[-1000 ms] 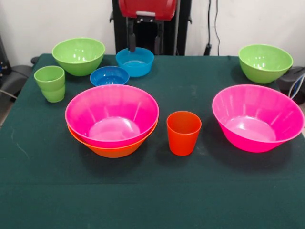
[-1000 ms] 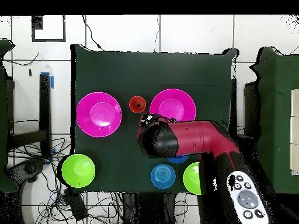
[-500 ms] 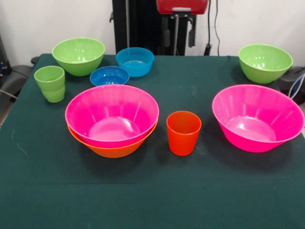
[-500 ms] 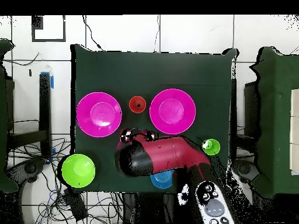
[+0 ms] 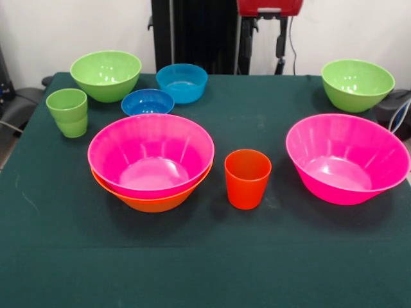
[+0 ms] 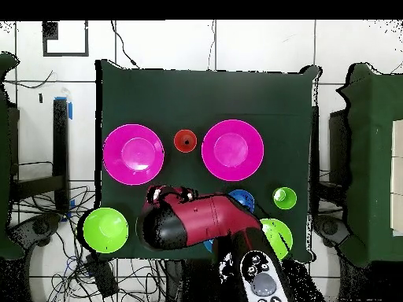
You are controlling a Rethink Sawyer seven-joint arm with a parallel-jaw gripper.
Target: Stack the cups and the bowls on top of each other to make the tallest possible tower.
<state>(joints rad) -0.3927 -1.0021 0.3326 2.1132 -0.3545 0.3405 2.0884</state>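
Green cloth tabletop [image 5: 205,269]: lies below the hand, every task thing standing on it; its soft cover could let a tall pile lean.
Tower [image 5: 151,163]: a pink bowl [image 5: 151,154] nested in the orange bowl [image 5: 151,204], below the hand and off to its picture-left in the front view; only two pieces high. Dropping the next piece off-centre could tip it or slide the pile.
Second pink bowl [image 5: 347,157]: alone, below the hand and to its picture-right; wide and glossy, so a grip on its thin rim could slip.
Green bowls: one [image 5: 106,74] far to the hand's picture-left, one [image 5: 358,83] nearer, to its picture-right; the nearer one stands close to the tabletop's edge and a nudge could send it off.
Light blue bowl [image 5: 182,82] and dark blue bowl [image 5: 148,101]: left of the hand, just beside each other, so reaching for one could knock the other.
Cups: orange-red cup [image 5: 247,178] below the hand between the pink bowls; green cup [image 5: 67,112] farthest left. Both tall and light, easily toppled.
Hand [image 5: 263,38]: high at the picture's top, holding nothing; two dark fingers hang apart, fairly wide.
Hidden: the arm [image 6: 197,224] covers the blue bowls and part of a green bowl overhead; the hand is cut off by the front view's top edge; no purple bowl shows.
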